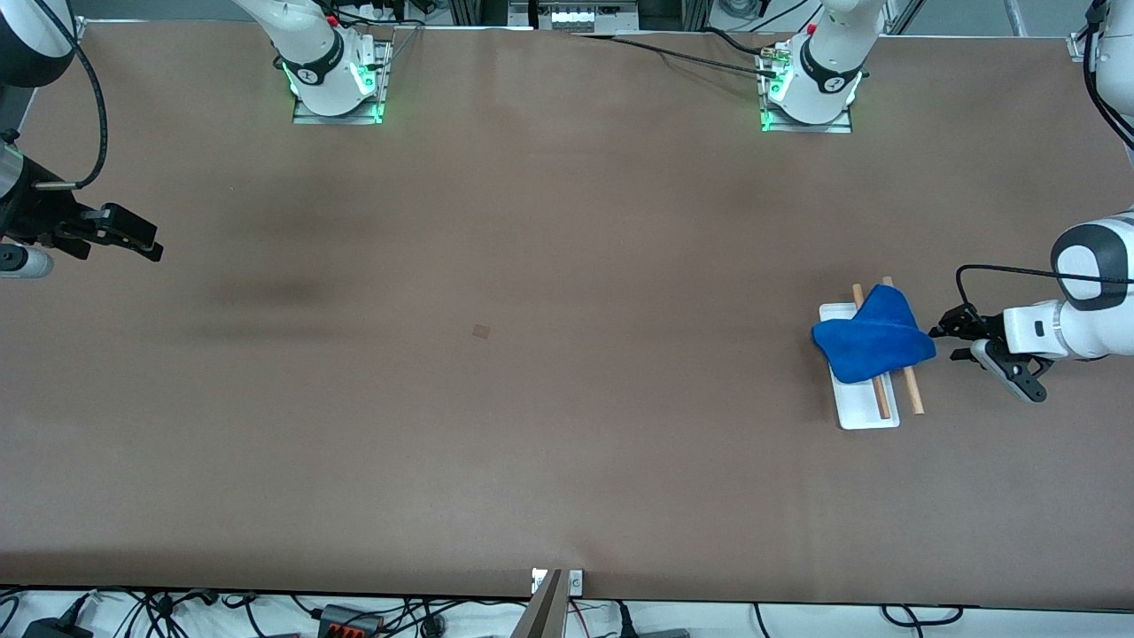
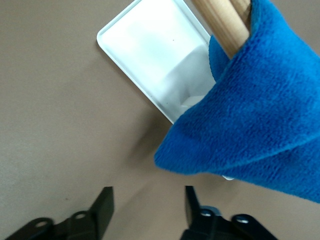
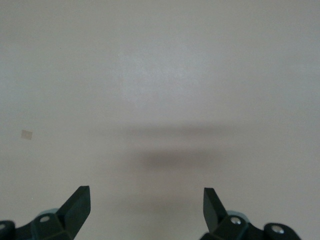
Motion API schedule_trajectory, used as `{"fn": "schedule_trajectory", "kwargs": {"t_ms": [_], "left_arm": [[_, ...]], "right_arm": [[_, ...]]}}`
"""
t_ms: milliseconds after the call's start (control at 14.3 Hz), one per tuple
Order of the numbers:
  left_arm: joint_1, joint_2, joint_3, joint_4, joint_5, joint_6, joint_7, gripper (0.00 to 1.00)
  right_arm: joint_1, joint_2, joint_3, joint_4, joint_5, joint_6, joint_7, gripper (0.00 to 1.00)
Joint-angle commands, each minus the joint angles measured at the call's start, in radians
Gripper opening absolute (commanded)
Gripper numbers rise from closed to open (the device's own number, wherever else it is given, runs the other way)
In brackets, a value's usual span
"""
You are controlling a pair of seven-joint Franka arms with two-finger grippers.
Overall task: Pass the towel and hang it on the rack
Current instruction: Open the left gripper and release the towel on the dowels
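Note:
A blue towel (image 1: 873, 341) is draped over the two wooden rods (image 1: 912, 397) of the rack (image 1: 864, 409), whose white base stands toward the left arm's end of the table. My left gripper (image 1: 944, 344) is right beside the towel's edge, open, with nothing between its fingers. In the left wrist view the towel (image 2: 260, 120) hangs over a rod (image 2: 222, 25) above the white base (image 2: 155, 55), just clear of the left gripper (image 2: 147, 200). My right gripper (image 1: 146, 239) waits at the right arm's end of the table, open and empty (image 3: 146, 197).
A small brown square mark (image 1: 481, 331) lies mid-table. The arm bases (image 1: 337, 80) (image 1: 811, 84) stand along the table's edge farthest from the front camera. A small fixture (image 1: 558, 580) sits at the edge nearest the camera, with cables below it.

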Motion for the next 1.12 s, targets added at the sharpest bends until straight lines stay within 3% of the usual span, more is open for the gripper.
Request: {"fn": "schedule_trajectory", "kwargs": {"t_ms": [0, 280, 839, 1049], "left_arm": [[0.026, 0.008, -0.012, 0.071, 0.018, -0.048, 0.047, 1.00], [0.071, -0.007, -0.012, 0.098, 0.020, -0.104, 0.081, 1.00], [0.074, -0.031, -0.010, 0.321, 0.038, -0.390, 0.108, 1.00], [0.072, -0.078, -0.024, 0.351, 0.067, -0.476, 0.107, 1.00]], "right_arm": [[-0.007, -0.003, 0.011, 0.001, -0.011, -0.011, -0.014, 1.00], [-0.009, 0.001, 0.011, 0.002, -0.011, -0.009, -0.015, 1.00], [-0.027, -0.002, 0.046, 0.002, -0.011, -0.009, -0.015, 1.00], [-0.029, -0.003, 0.046, 0.002, -0.011, -0.011, -0.015, 1.00]]}}
